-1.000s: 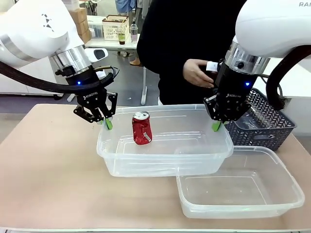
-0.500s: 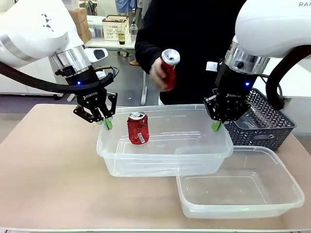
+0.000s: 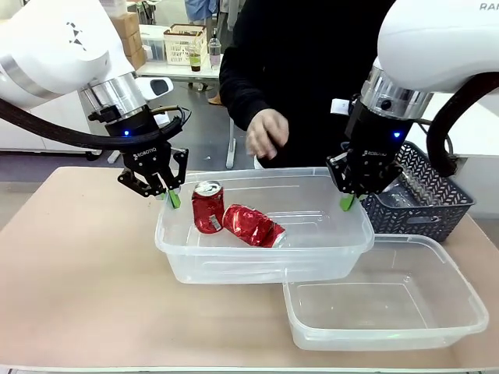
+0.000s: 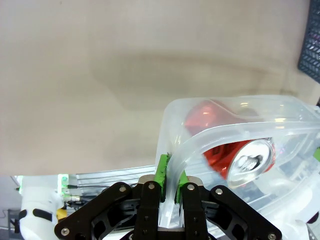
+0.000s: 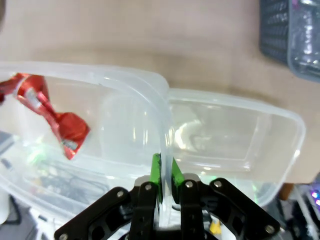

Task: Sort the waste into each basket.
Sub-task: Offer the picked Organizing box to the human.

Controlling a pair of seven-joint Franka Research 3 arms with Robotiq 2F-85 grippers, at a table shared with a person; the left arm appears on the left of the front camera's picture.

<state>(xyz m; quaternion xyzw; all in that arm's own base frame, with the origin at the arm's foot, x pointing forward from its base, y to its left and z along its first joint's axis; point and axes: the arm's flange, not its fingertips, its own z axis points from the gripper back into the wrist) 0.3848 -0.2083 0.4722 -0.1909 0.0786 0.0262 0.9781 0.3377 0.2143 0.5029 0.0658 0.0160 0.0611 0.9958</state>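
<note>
Both cans are in the same spot. A crushed red metal can lies on its side around the middle. A dented red metal can with a silver top stands just beside it toward the left end, and the two are touching or very nearly.

They're inside the far clear plastic tub, the one with the rolled rim. The left jaws are pinched shut on that rim at the tub's left end, with the green pads on either side of the plastic. The right jaws are clamped on the rim at the right end the same way, with nothing else in them. Honestly can't tell from the front whether the tub's base rests on the counter or hangs just off it.

The person's hand is open above the far rim and looks empty. The near clear plastic tub has nothing in it, and the far one overlaps its back-left corner. A dark mesh basket sits just beside the right jaws.

My take is that the job here is being a steady bin. Both ends should stay level with no twisting against each other, because that thin rim will flex and the standing can looks ready to tip. Don't squeeze harder, and don't shift anything while a hand is overhead. The cans are together, so I'd guess bottles belong in the near tub.
</note>
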